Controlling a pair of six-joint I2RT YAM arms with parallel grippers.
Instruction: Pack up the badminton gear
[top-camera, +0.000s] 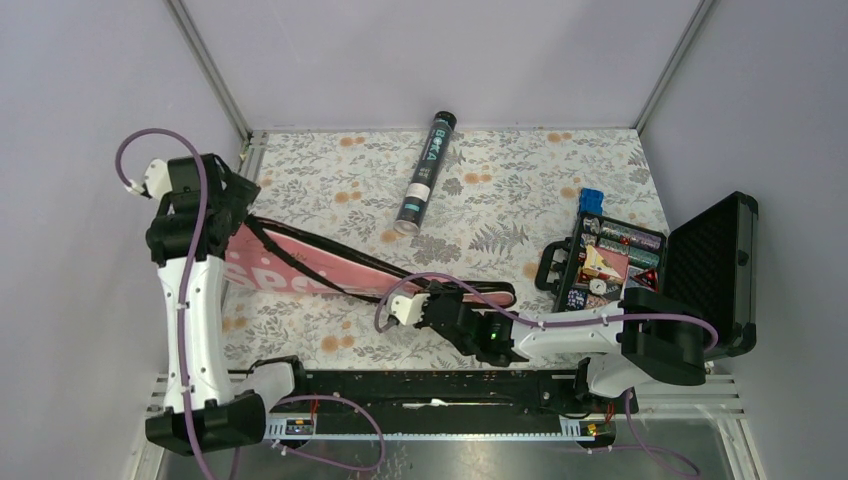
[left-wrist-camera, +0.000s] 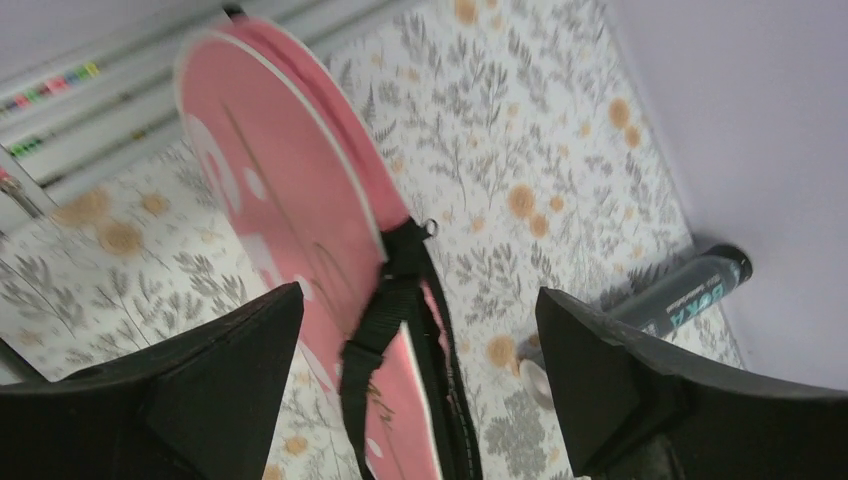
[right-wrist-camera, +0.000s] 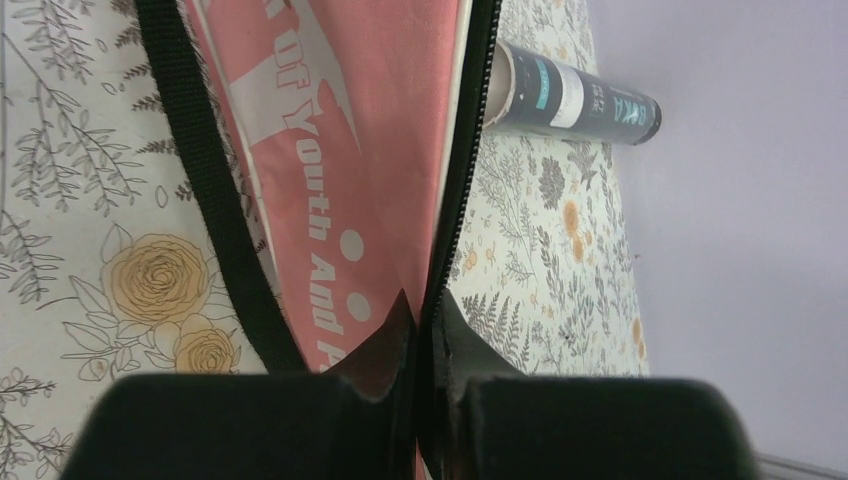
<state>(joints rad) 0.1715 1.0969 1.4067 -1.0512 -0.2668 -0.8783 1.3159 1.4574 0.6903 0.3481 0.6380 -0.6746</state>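
Observation:
The long pink "SPORT" bag (top-camera: 310, 262) lies slantwise on the floral table, wide end at the left. My left gripper (top-camera: 235, 210) hovers open over that wide end; in the left wrist view the gripper (left-wrist-camera: 418, 295) has its jaws wide apart above the bag (left-wrist-camera: 290, 190) and its black strap (left-wrist-camera: 385, 320). My right gripper (top-camera: 435, 298) is at the narrow end, and the right wrist view shows the gripper (right-wrist-camera: 428, 320) shut on the bag's (right-wrist-camera: 370, 120) black zipper edge (right-wrist-camera: 462, 150). The black tube with teal print (top-camera: 425, 170) lies behind the bag. Rackets and shuttlecocks are out of view.
An open black case (top-camera: 700, 270) with patterned rolls stands at the right, a small blue toy (top-camera: 592, 200) by its far corner. Grey walls close in the table on three sides. The tube also shows in the wrist views (left-wrist-camera: 690, 295) (right-wrist-camera: 575, 95).

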